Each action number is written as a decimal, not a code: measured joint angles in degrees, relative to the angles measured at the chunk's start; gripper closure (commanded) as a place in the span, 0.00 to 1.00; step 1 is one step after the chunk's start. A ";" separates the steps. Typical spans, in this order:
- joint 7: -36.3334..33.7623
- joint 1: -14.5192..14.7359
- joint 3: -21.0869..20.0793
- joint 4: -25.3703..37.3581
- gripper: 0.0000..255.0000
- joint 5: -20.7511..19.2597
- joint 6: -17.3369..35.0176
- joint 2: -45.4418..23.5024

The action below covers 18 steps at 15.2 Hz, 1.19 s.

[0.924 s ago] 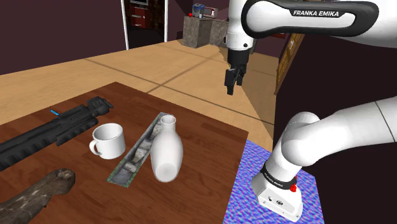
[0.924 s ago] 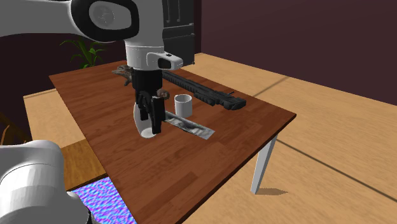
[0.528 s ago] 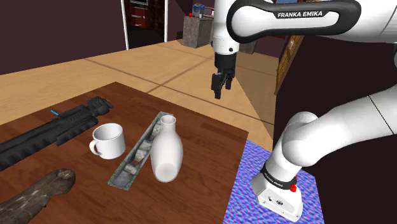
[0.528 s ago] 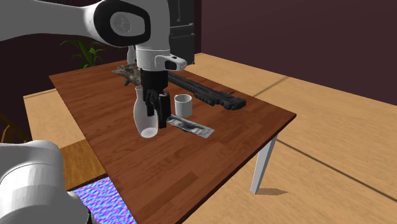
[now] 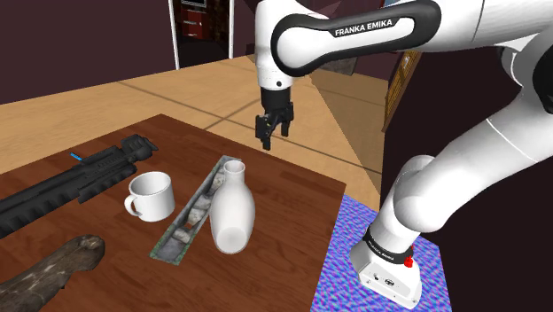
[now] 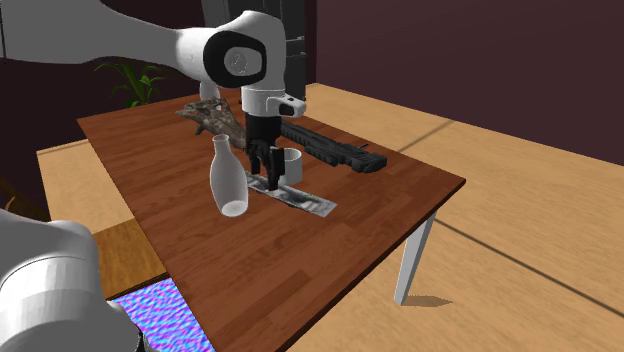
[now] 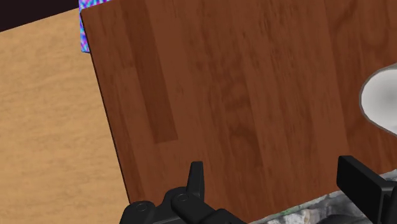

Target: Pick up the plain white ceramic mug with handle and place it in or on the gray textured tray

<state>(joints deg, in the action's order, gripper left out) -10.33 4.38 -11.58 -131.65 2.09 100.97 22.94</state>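
While my pincer (image 5: pixel 273 135) hangs above the tabletop (image 5: pixel 292 230) with its two fingers spread wide and nothing between them, it points down over the far end of the tray (image 5: pixel 186 206) and touches nothing. I judge the gap is kept open so it can close over a rim or wall.

Just beyond, the tall white bottle (image 5: pixel 232 213) stands a little apart from one long side of the tray. I would want to give it room on the way down.

The mug (image 5: pixel 151 195) stands upright on the other side of the tray, close beside it but apart, mouth up, its handle turned away from the tray. That leaves the near wall free to grip — a short carry, as I read it.

Past the mug lies a long black object (image 5: pixel 80 182).
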 measured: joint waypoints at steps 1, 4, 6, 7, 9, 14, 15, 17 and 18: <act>-0.88 0.17 -0.63 0.99 0.00 0.19 1.04 -1.96; -3.67 0.68 -2.50 4.77 0.00 0.39 3.65 -8.16; -5.55 1.15 -3.63 7.08 0.00 0.43 4.97 -11.69; -6.24 1.28 -4.00 8.51 0.00 0.32 5.28 -13.40; -8.28 1.88 -5.08 11.15 0.00 0.08 6.30 -16.91; -13.04 3.50 -6.94 20.78 0.00 -1.99 8.09 -28.20; -13.78 3.85 -7.12 22.62 0.00 -2.43 8.32 -30.24; -15.98 5.13 -7.69 26.50 0.00 -3.50 9.07 -34.82; -16.48 5.51 -7.69 28.77 0.00 -4.03 8.97 -37.00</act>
<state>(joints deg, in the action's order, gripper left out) -26.81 9.88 -19.28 -102.88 -1.94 109.94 -14.06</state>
